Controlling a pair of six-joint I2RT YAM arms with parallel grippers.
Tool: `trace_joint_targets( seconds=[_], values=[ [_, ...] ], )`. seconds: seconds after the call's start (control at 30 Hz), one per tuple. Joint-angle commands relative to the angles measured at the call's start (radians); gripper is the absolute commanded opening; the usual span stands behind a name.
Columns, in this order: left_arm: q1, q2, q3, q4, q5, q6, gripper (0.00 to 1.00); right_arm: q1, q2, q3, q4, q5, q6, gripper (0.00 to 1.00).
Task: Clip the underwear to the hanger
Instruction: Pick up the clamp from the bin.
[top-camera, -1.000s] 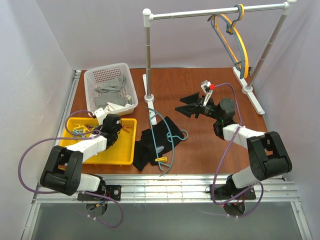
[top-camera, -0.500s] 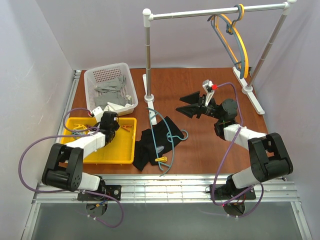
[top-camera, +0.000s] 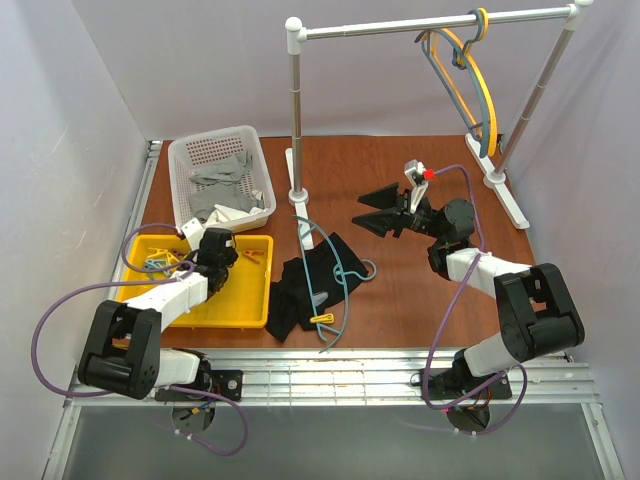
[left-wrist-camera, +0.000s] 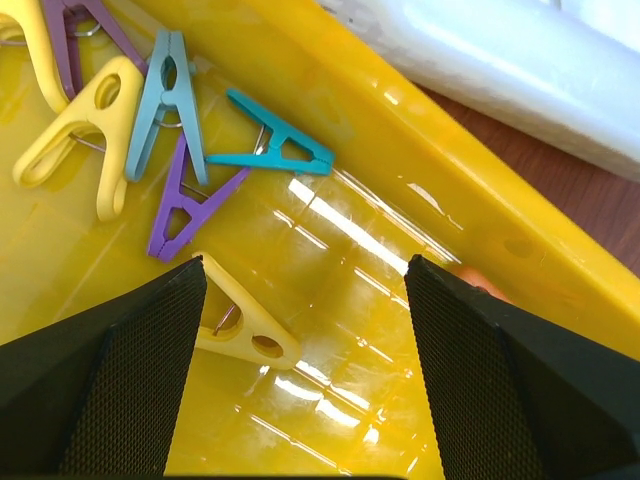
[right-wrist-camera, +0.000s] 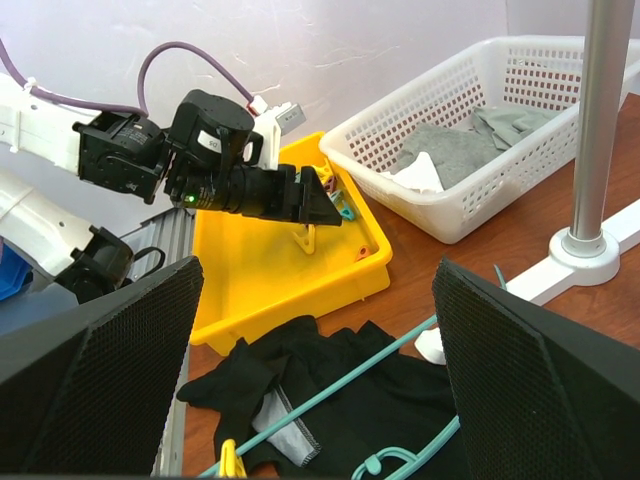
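The black underwear (top-camera: 300, 285) lies crumpled on the table right of the yellow tray, and it also shows in the right wrist view (right-wrist-camera: 330, 385). The teal hanger (top-camera: 340, 262) lies across it (right-wrist-camera: 400, 352), with a yellow clip (top-camera: 322, 319) on its near end. My left gripper (top-camera: 205, 258) is open and empty low over the tray; in its own view (left-wrist-camera: 305, 270) a yellow clip (left-wrist-camera: 245, 335) lies by the left finger. My right gripper (top-camera: 366, 208) is open and empty, held above the table right of the hanger (right-wrist-camera: 318, 265).
The yellow tray (top-camera: 235, 312) holds loose clips (left-wrist-camera: 165, 95) in yellow, teal and purple. A white basket (top-camera: 262, 165) with grey cloths stands behind it. A rack (top-camera: 295, 120) at the back carries a yellow and a grey-blue hanger (top-camera: 470, 85).
My left gripper has shifted a little to the left and front over the tray. The right arm, the underwear and the hanger have hardly moved.
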Motion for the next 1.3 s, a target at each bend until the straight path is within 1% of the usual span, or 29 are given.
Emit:
trace_joint_targets(
  seconds=[0.0,0.13,0.23,0.3,0.33,0.4,0.43,0.5,0.53,0.57,0.63,0.7,0.73,0.83,0.9,0.93,0.97,1.07,1.2,1.23,1.27],
  values=[
    [-0.011,0.001,-0.019,-0.023,-0.007,-0.027,0.73,-0.005,0.006,0.004,0.062,-0.018,0.010,0.84],
    [-0.012,0.053,-0.007,-0.025,0.027,-0.043,0.73,-0.005,0.022,0.008,0.070,-0.027,0.020,0.84],
    [-0.014,0.076,-0.013,-0.022,0.023,-0.050,0.73,-0.005,0.026,0.010,0.077,-0.029,0.023,0.85],
    [-0.015,0.080,-0.005,-0.017,0.019,-0.050,0.71,-0.007,0.029,0.011,0.079,-0.030,0.024,0.84],
    [-0.015,0.083,0.001,-0.017,0.016,-0.047,0.66,-0.007,0.036,0.014,0.083,-0.030,0.023,0.84],
    [-0.015,0.086,0.012,-0.017,0.015,-0.038,0.61,-0.005,0.043,0.017,0.086,-0.035,0.029,0.84],
    [-0.015,0.089,0.013,-0.017,0.016,-0.037,0.51,-0.009,0.046,0.017,0.088,-0.035,0.029,0.84],
    [-0.015,0.095,0.015,-0.016,0.022,-0.032,0.38,-0.010,0.052,0.019,0.091,-0.037,0.032,0.84],
    [-0.015,0.101,0.016,-0.016,0.026,-0.030,0.26,-0.009,0.056,0.021,0.093,-0.037,0.033,0.84],
    [-0.015,0.104,0.018,-0.016,0.029,-0.027,0.20,-0.010,0.059,0.022,0.094,-0.038,0.035,0.84],
    [-0.017,0.104,0.016,-0.013,0.036,-0.020,0.13,-0.012,0.065,0.022,0.100,-0.040,0.041,0.84],
    [-0.021,0.098,0.013,-0.007,0.042,-0.009,0.02,-0.010,0.068,0.024,0.109,-0.044,0.047,0.84],
    [-0.024,0.095,0.010,-0.004,0.044,-0.003,0.00,-0.012,0.068,0.024,0.109,-0.043,0.049,0.84],
    [-0.054,0.075,0.006,0.026,0.047,0.043,0.00,-0.010,0.069,0.024,0.109,-0.041,0.050,0.83],
    [-0.103,0.061,0.013,0.041,0.032,0.074,0.00,-0.012,0.068,0.022,0.109,-0.040,0.052,0.83],
    [-0.124,0.058,0.027,0.039,-0.008,0.106,0.00,-0.012,0.068,0.021,0.109,-0.038,0.053,0.83],
    [-0.173,0.055,0.035,0.033,-0.043,0.120,0.00,-0.010,0.066,0.021,0.109,-0.038,0.055,0.83],
    [-0.256,0.041,0.059,0.015,-0.166,0.155,0.00,-0.012,0.054,0.011,0.109,-0.033,0.055,0.83],
    [-0.301,0.021,0.092,0.032,-0.227,0.219,0.00,-0.012,0.022,-0.004,0.106,-0.017,0.052,0.82],
    [-0.310,0.018,0.095,0.048,-0.243,0.244,0.00,-0.012,0.016,-0.006,0.094,-0.014,0.047,0.83],
    [-0.328,0.020,0.105,0.088,-0.272,0.300,0.00,-0.010,0.001,-0.009,0.082,-0.004,0.043,0.83]
  ],
)
